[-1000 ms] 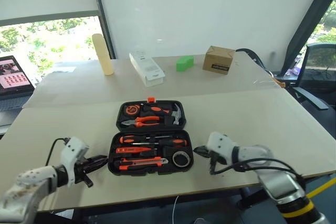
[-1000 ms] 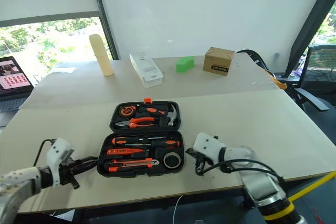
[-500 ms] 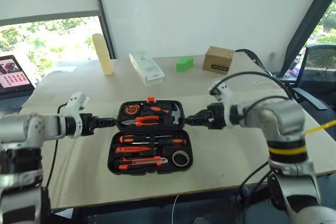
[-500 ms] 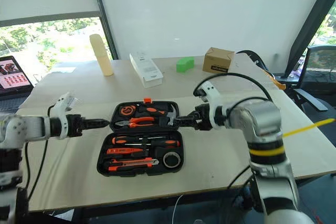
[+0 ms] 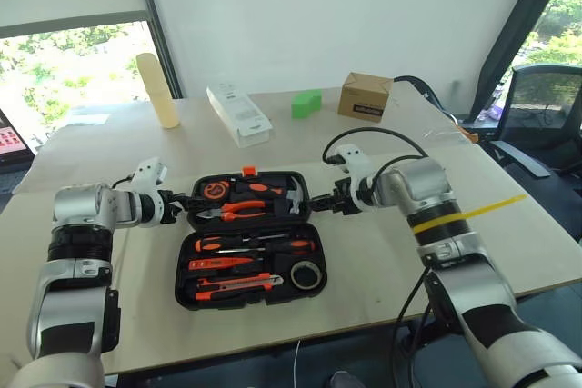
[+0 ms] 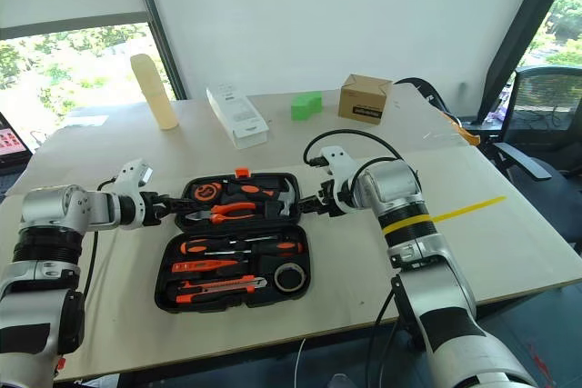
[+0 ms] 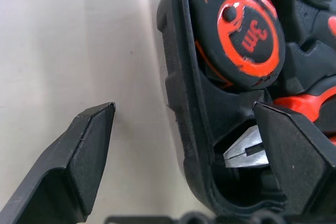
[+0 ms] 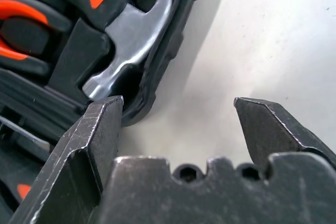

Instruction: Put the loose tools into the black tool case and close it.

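Black moulded-plastic tool case lies open near the table's front edge, tools slotted; both open-jawed grippers, left gripper and right gripper, have risen to flank its far half, ready for closing.

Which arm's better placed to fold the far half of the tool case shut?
Neither clearly: left gripper and right gripper sit open at opposite ends of the black tool case's far half. Probably both together.

Tool case between left gripper; right gripper.

Head stereo downward; wrist cams close on tool case rim.
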Tool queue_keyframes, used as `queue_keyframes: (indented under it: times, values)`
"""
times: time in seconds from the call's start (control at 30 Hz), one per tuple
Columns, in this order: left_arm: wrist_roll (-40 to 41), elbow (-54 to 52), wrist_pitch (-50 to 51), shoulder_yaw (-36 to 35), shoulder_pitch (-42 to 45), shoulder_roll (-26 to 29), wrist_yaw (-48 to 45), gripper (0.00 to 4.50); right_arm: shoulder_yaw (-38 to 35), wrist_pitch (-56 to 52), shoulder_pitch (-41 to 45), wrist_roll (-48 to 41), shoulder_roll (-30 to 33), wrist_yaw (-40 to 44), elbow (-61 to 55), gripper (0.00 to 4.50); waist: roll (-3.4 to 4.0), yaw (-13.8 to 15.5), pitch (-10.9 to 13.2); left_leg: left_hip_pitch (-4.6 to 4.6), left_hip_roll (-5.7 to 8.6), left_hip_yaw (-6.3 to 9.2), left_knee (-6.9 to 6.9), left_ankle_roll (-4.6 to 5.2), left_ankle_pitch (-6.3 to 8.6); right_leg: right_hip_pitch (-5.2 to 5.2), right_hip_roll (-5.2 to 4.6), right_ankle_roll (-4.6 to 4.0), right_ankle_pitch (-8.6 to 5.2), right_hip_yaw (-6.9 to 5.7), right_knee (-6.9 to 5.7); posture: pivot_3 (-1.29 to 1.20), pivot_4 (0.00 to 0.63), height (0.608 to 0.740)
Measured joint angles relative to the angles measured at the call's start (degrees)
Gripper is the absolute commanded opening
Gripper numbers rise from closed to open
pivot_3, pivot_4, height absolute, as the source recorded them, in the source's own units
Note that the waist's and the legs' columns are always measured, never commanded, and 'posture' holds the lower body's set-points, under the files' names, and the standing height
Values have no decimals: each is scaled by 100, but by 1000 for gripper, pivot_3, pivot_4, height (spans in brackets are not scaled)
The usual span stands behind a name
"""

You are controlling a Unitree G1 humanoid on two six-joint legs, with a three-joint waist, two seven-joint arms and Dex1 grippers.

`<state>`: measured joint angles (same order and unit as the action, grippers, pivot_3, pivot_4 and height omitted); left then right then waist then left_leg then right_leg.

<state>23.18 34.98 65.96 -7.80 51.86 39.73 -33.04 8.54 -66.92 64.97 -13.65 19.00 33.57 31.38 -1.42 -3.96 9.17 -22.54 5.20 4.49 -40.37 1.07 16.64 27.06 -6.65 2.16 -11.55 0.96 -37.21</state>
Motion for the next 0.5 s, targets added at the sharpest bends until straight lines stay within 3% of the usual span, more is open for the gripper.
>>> queue_keyframes:
  times: [0.43,0.5]
  values:
    - [-86,3,15,-167,-63,79,-25,4500,21,403,470,233,-416,79,946,3960,0,-21,0,0,0,2,-4,0,0,1,1,2,1,3,-6,0,150,740]
    - [-85,2,22,-216,-92,89,-26,3984,41,447,523,290,-425,99,1094,4007,0,-22,0,0,0,2,-4,0,0,1,1,2,2,3,-7,0,150,740]
